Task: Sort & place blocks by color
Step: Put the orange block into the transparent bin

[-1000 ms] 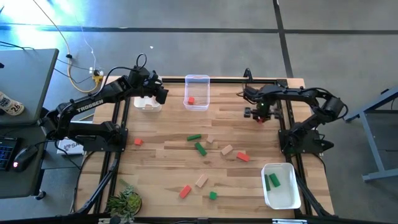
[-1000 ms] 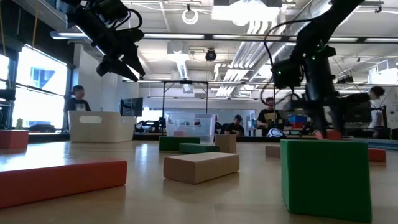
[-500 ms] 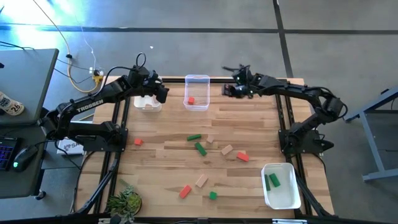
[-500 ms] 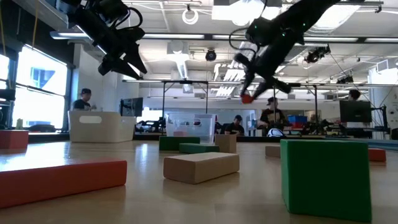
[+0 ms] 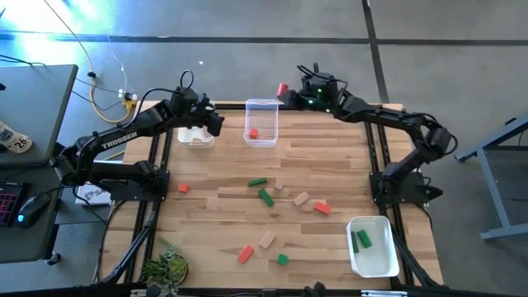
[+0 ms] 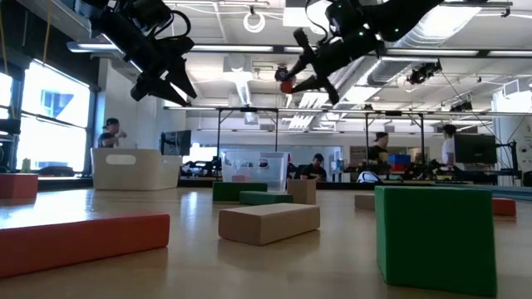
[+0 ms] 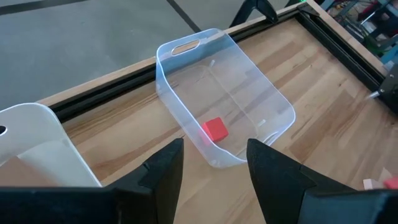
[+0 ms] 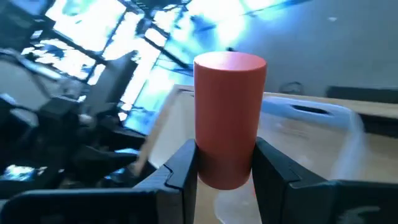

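— Wooden planks fill your high view; what lies nearest the lower edge?

— Near the bottom you have a white tub (image 5: 371,245) at lower right with two green blocks (image 5: 360,239) in it, and at lower centre a red block (image 5: 245,253), a plain wood block (image 5: 267,239) and a small green cube (image 5: 282,259).

— And mid-frame?

— More loose blocks (image 5: 266,196) lie scattered at centre: green bars, pale pieces, a red one at right, another red one alone at left.

— Farther up?

— At top centre your clear tub (image 5: 261,122) holds one red cube (image 5: 253,133). Left of it, your left gripper (image 5: 213,124) hangs above a second white tub (image 5: 196,136), fingers spread and empty. Your right gripper (image 5: 287,91) sits just right of the clear tub's far end, raised high, fingers pinching a red cylinder (image 8: 229,118) upright between them.
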Action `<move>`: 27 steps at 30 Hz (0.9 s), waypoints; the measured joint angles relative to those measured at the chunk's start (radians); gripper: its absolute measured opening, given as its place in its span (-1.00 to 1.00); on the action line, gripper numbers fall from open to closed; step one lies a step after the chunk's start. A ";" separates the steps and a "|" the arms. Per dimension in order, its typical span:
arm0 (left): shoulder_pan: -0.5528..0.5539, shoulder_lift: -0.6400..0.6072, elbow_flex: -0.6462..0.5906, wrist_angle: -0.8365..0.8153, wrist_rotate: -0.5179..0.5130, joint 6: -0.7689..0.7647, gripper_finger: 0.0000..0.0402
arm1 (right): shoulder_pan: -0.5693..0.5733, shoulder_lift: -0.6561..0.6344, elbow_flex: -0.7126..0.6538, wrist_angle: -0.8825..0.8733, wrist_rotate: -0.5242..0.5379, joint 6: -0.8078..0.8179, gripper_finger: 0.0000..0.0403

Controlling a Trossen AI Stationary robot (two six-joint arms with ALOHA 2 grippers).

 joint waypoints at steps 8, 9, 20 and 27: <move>0.000 0.000 0.000 0.000 0.000 0.000 -0.19 | 0.045 0.186 0.193 -0.138 -0.058 -0.128 -0.55; 0.000 0.000 0.000 0.000 0.000 0.000 -0.19 | 0.050 0.209 0.222 -0.184 -0.058 -0.149 -0.55; -0.001 0.000 0.000 -0.022 0.000 0.000 -0.19 | 0.091 0.396 0.462 -0.579 0.009 -0.311 -0.55; -0.006 0.000 0.000 -0.024 0.008 -0.007 -0.19 | 0.104 0.433 0.465 -0.634 0.015 -0.314 -0.36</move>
